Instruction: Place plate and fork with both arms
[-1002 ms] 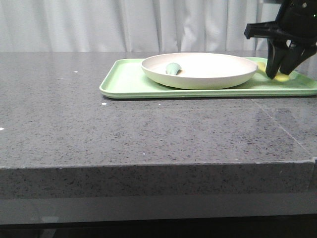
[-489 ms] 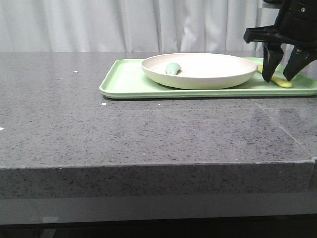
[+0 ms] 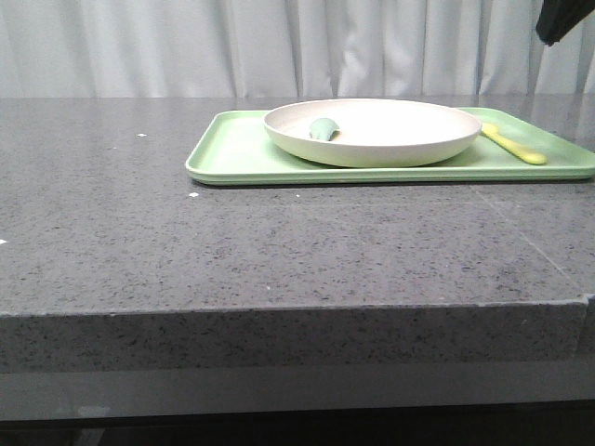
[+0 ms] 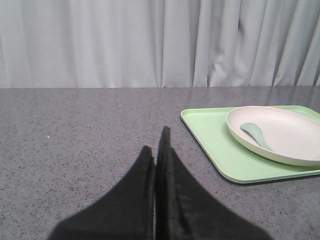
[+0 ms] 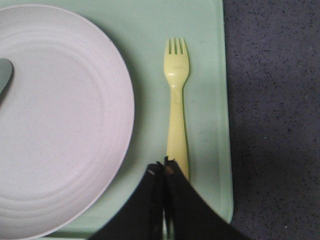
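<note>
The large round off-white matte plate (image 3: 372, 131) is seen on the flat light-green rectangular tray (image 3: 237, 153) toward the far right of the grey speckled stone desk (image 3: 232, 251), with a pale teal utensil (image 3: 323, 128) lying in it. The slim yellow plastic fork (image 3: 512, 144) lies flat on the tray just beside the plate, on the side nearer the desk's right edge, released. The right gripper (image 5: 164, 172), down at the fork half a second ago, has been lifted clear, fingers together. The left gripper (image 4: 156, 150) is held closed over the bare desk.
</note>
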{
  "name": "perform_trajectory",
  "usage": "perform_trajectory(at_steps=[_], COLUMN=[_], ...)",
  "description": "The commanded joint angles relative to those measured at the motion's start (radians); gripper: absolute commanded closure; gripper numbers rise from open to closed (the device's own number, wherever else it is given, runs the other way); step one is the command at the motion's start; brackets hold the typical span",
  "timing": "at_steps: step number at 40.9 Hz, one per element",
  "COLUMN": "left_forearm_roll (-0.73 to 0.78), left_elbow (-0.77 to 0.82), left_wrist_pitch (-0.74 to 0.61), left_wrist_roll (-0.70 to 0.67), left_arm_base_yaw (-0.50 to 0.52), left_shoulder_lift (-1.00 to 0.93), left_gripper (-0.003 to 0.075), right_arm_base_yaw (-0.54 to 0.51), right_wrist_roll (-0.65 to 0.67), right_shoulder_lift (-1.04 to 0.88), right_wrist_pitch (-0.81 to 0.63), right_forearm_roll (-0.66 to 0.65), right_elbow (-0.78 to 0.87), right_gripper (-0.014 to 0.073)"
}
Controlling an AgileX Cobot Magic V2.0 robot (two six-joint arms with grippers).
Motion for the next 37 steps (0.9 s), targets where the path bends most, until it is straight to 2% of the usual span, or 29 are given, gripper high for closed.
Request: perform_trajectory(at_steps=[1,4,11,37], left_forearm_roll=[0.003,0.003,0.003,0.003], left_elbow=[-0.025,-0.025,-0.025,-0.025], left_wrist_pitch=[-0.078,-0.078,-0.078,-0.078], left_wrist_roll=[0.000,0.000,0.000,0.000], left_arm_base_yaw=[0.004,0.004,0.004,0.004], left_shoulder_lift=[0.007,0.007,0.007,0.007], left_gripper=[0.0738,0.0738,0.0738,0.0738], right_arm_base_yaw=[-0.007,-0.007,-0.006,-0.004], right_wrist_roll=[-0.010,-0.010,-0.014,-0.081], right_shoulder_lift=[-0.073,-0.097,-0.228,-1.004], right_wrist_pitch=[-0.031,-0.020,-0.044,-0.571], right_forearm_roll=[-0.009,-0.009,-0.009,-0.009], right_elbow=[-0.032,-0.027,0.077,0.969], right_gripper=[0.0676,0.0715,0.0710,0.0710])
